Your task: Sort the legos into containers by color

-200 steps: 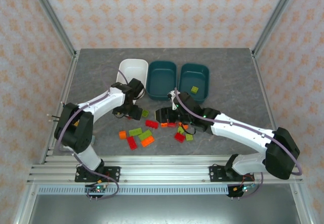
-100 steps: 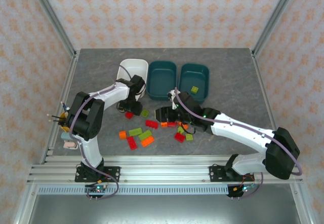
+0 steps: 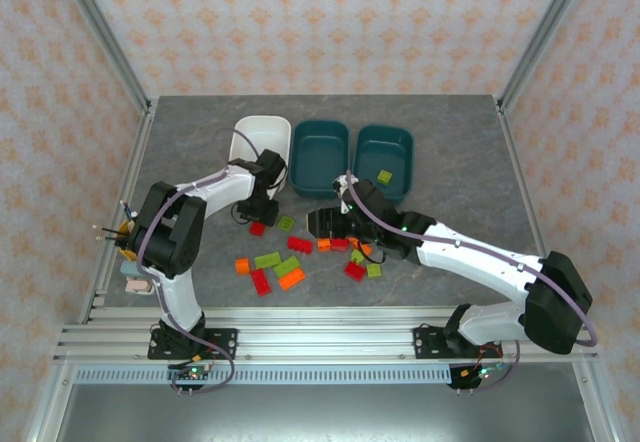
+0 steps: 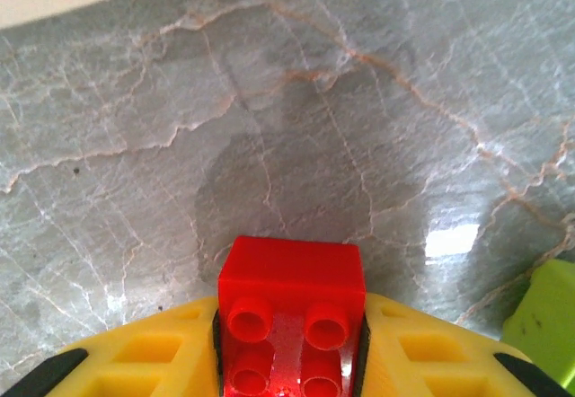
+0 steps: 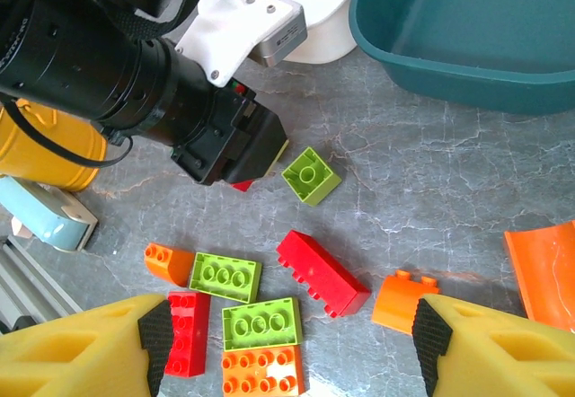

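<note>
Top external: The desk (image 3: 450,132) is a grey, veined stone-look slab. Three shallow rounded-rectangular plastic tubs stand side by side toward its far edge: white tub (image 3: 262,140), middle teal tub (image 3: 320,157), right teal tub (image 3: 383,157). One lime square brick (image 3: 385,177) lies inside the right teal tub. The loose bricks (image 3: 290,267) are glossy and studded, in red, orange and lime, and lie scattered on mid-desk between the arms, toward the near edge. The left end effector (image 3: 257,218) is low over the desk, just in front of the white tub, at a red brick (image 3: 257,228). The right end effector (image 3: 322,226) hangs over the scatter, in front of the middle teal tub.

Left wrist: The left end effector (image 4: 289,352) is clamped on the red brick (image 4: 289,312). This is a two-by-two brick with four round studs up, and the ribbed yellow fingers (image 4: 153,357) press both of its sides. The stone surface below is shiny. A lime corner (image 4: 544,316) sits at the right edge of the frame.

Right wrist: The right end effector (image 5: 289,330) has its yellow fingers (image 5: 81,348) wide apart with nothing held. Below it lie a lime two-stud brick (image 5: 311,175), a long red brick (image 5: 322,273), lime four-stud pieces and orange pieces. The rims of the middle teal tub (image 5: 467,29) and the white tub (image 5: 314,20) are at the top. A yellow cup (image 5: 49,145) stands near the desk's left edge.
</note>
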`<move>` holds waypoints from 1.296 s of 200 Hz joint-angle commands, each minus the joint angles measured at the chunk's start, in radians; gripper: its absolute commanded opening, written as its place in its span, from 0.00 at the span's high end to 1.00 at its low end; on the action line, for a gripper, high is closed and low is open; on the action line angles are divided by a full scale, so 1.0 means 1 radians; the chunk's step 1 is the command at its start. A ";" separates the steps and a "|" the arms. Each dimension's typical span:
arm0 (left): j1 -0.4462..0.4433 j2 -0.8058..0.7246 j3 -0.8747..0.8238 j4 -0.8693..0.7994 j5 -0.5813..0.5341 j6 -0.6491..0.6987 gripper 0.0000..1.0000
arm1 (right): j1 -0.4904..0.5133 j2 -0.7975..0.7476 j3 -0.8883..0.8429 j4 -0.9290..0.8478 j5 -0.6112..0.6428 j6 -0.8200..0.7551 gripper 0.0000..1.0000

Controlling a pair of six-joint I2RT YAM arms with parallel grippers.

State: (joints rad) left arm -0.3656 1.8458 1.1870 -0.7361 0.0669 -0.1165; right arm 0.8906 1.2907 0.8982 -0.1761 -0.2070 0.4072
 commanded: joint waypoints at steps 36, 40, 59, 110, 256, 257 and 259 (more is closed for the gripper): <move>-0.005 -0.140 -0.013 -0.085 -0.016 -0.093 0.68 | 0.003 -0.005 0.059 -0.030 0.039 -0.003 0.28; -0.006 -0.157 0.000 -0.105 -0.016 -0.102 0.68 | 0.004 -0.009 0.062 -0.034 0.046 -0.004 0.28; -0.007 -0.230 0.058 -0.179 -0.005 -0.141 0.68 | 0.004 -0.038 0.071 -0.037 0.094 -0.014 0.28; 0.037 -0.188 0.321 -0.293 -0.006 -0.184 0.67 | 0.002 -0.029 0.157 0.040 0.250 -0.029 0.27; 0.157 0.517 0.958 -0.321 -0.028 -0.209 0.57 | -0.094 0.093 0.313 -0.238 0.284 0.008 0.27; 0.158 0.517 0.956 -0.320 -0.028 -0.209 0.57 | -0.095 0.093 0.312 -0.242 0.287 0.007 0.27; 0.158 0.517 0.954 -0.318 -0.026 -0.209 0.56 | -0.096 0.094 0.312 -0.251 0.289 0.006 0.27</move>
State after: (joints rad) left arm -0.2142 2.3745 2.1201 -1.0183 0.0441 -0.3161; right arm 0.8101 1.3960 1.2076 -0.2943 0.0326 0.4110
